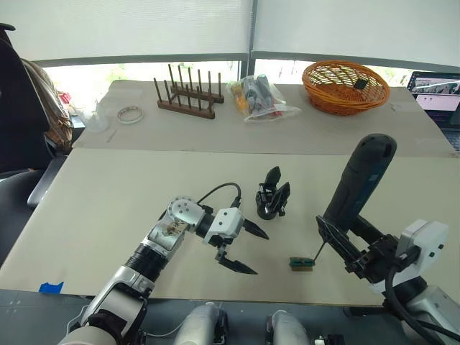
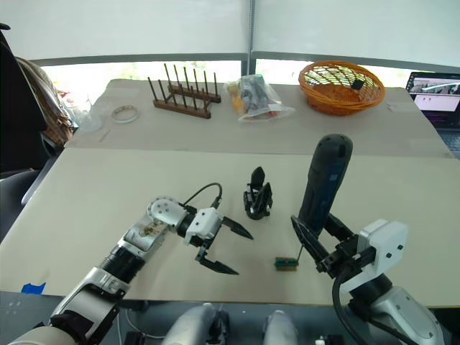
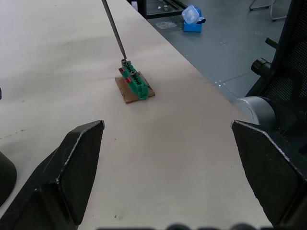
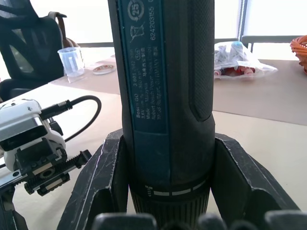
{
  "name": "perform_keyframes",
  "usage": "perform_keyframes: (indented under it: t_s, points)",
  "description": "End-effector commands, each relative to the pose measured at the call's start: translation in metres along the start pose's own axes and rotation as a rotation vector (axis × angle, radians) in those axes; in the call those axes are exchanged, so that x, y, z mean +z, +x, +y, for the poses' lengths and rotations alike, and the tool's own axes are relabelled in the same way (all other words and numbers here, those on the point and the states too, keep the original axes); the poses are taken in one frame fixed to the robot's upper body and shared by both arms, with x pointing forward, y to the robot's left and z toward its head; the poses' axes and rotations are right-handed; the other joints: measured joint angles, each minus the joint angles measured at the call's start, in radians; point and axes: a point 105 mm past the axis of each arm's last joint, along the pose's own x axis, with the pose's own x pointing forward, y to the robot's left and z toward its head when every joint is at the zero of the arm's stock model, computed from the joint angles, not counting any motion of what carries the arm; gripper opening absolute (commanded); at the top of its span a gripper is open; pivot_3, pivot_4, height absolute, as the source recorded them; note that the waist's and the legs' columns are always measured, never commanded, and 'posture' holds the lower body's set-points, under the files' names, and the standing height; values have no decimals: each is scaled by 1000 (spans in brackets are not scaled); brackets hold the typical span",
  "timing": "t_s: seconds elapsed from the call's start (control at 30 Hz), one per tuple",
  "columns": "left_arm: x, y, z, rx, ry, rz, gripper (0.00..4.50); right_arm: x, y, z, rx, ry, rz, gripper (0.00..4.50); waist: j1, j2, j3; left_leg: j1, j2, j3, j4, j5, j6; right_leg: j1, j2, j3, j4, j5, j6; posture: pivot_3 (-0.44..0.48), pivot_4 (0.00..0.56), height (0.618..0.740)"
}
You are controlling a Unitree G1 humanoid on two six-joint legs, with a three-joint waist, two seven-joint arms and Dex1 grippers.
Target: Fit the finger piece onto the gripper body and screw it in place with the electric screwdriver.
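Table (image 1: 108,194): pale beige top, second section behind. Windows (image 1: 144,29): white roller blinds lowered, bright daylight strip beneath. Office chair (image 1: 21,108): black, at left side. Floor (image 3: 225,43): grey, smooth. Laptop (image 1: 437,97): open, at far edge.

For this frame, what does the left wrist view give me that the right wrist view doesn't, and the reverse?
Left wrist view: the screwdriver's thin metal bit with its tip down on the small green block, which sits near the table's front edge, seen between the open left gripper.

Right wrist view: the screwdriver handle clamped between the right gripper's fingers, label readable, plus a plastic cup, a roll of tape and a plastic bag further back.

Shared: the same tool, and the beige table.
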Motion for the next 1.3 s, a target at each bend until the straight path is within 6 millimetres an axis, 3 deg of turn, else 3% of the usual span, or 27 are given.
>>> perform_keyframes:
  t_s: [0.03,1.3]
  points:
    - [4,-1,1,3,30,-5,4500,15,-1,2,16,-44,-55,1974,0,0,0,0,0,0,0,0,0,0,0,0,0,0,0,0,150,740]
    - [0,-3,3,15,32,6,4500,11,1,0,24,-42,-44,1974,0,0,0,0,0,0,0,0,0,0,0,0,0,0,0,0,150,740]
